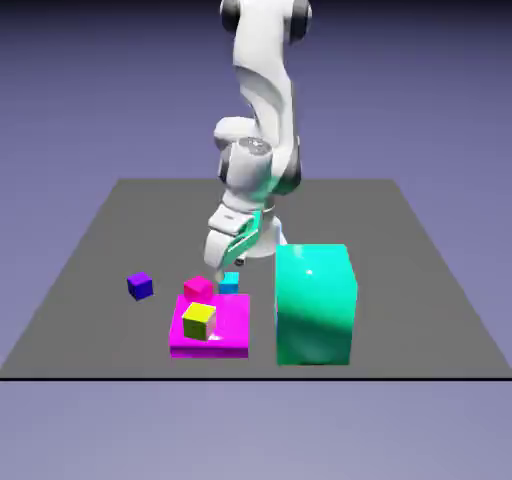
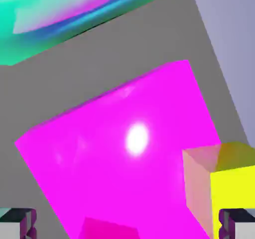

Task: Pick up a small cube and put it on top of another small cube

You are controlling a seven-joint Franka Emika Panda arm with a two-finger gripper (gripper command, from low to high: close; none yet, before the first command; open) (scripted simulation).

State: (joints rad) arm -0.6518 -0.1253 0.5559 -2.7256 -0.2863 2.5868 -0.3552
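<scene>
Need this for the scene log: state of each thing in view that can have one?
End effector: open, nothing between the tips
Cyan cube: not yet stacked
Yellow cube: on the magenta slab, nothing on top
Teal block: standing on the table

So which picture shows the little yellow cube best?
The exterior view: the yellow cube appears whole there, on the magenta slab. The hand view shows it cut off at the edge, partly behind a fingertip.
</scene>
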